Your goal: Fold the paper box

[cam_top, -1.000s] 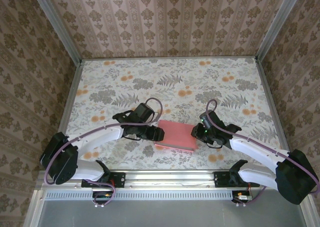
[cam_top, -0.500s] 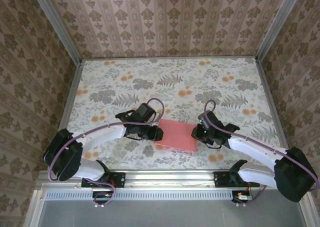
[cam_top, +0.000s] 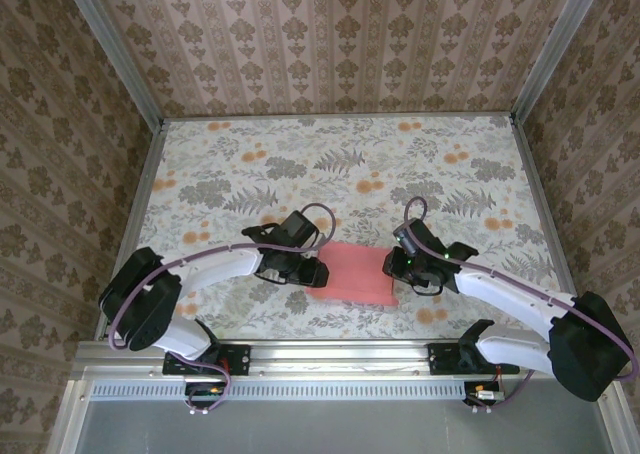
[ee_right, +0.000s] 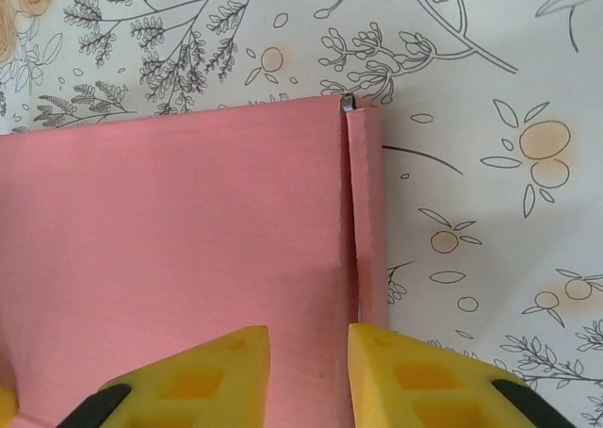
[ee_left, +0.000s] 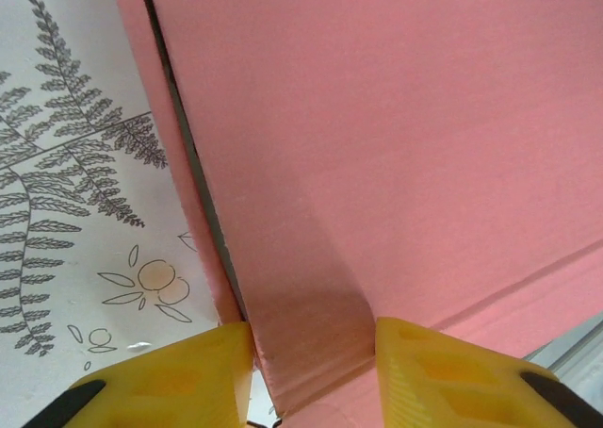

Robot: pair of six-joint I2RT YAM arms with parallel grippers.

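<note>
I see the paper box (cam_top: 352,274) lying flat near the middle of the table's (cam_top: 350,164) near edge. My left gripper (ee_left: 314,338) sits part open at its left end. My right gripper (ee_right: 309,338) sits over the right end, jaws narrowly parted, and I cannot tell whether it grips.

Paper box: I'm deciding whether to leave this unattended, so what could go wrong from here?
The gap along the side flap of the paper box might spring wider if the right hand lifts. The left hand sits at the box's edge; pushing there could crease it or slide it.
</note>
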